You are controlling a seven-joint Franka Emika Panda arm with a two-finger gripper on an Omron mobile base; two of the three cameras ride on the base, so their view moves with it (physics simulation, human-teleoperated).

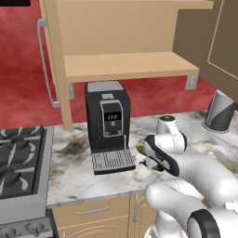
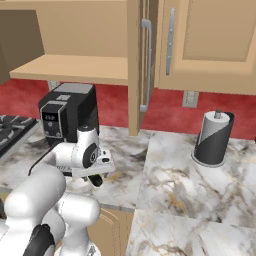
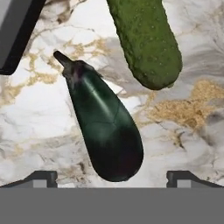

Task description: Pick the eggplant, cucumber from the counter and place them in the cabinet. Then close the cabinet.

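The dark glossy eggplant (image 3: 105,127) lies on the marbled counter (image 3: 30,109), stem end pointing away from the hand. My gripper (image 3: 113,179) is open just above it, one fingertip (image 3: 41,177) on each side of its rounded end, not touching it. The bumpy green cucumber (image 3: 146,39) lies just beyond, to the right. From the base, the gripper (image 1: 151,162) hangs low over the counter (image 1: 83,176) beside the coffee machine, a green bit of the cucumber (image 1: 139,149) showing by it. The cabinet (image 1: 125,65) above stands open, its shelf bare.
A black coffee machine (image 1: 108,121) stands on the counter left of the hand, its drip tray close by. A stove (image 1: 21,158) lies further left. A grey-and-black paper towel holder (image 2: 214,139) stands to the right. The open cabinet door (image 2: 134,65) hangs edge-on above.
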